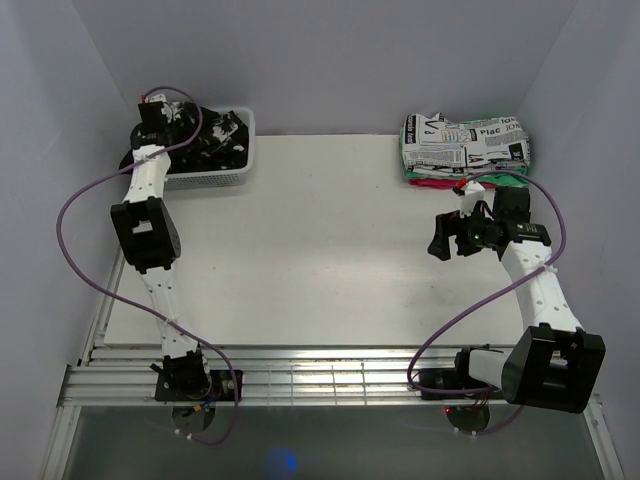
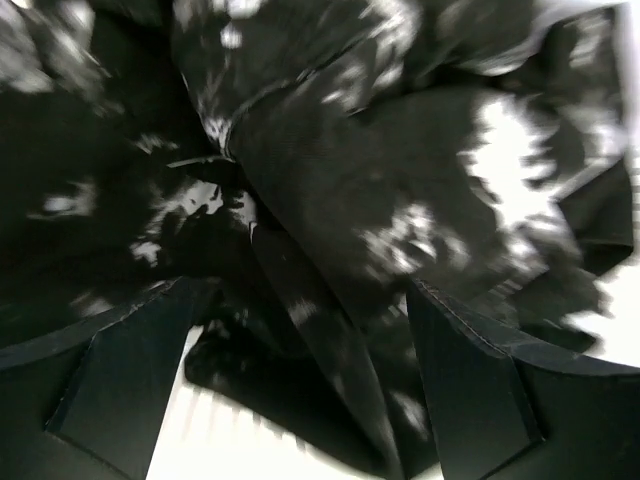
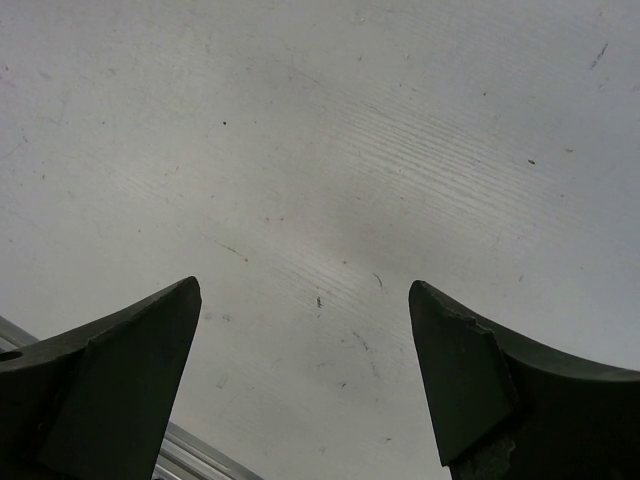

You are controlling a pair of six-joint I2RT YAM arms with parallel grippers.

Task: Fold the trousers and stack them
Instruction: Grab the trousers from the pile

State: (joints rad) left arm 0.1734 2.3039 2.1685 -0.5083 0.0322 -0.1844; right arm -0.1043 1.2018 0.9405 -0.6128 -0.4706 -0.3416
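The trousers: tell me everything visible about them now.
The trousers are soft black fabric with irregular white splotches, crumpled unfolded in a heap inside the white slatted basket at the table's far left corner. The left wrist view shows deep folds. The left tool hangs just above them, jaws open with fabric between; no grip yet.

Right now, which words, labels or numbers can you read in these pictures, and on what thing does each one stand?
"Plac": on the newspaper-print folded garment, top external view.
The rest of its print is too small to read.
The trousers bear only white splotches, no text.
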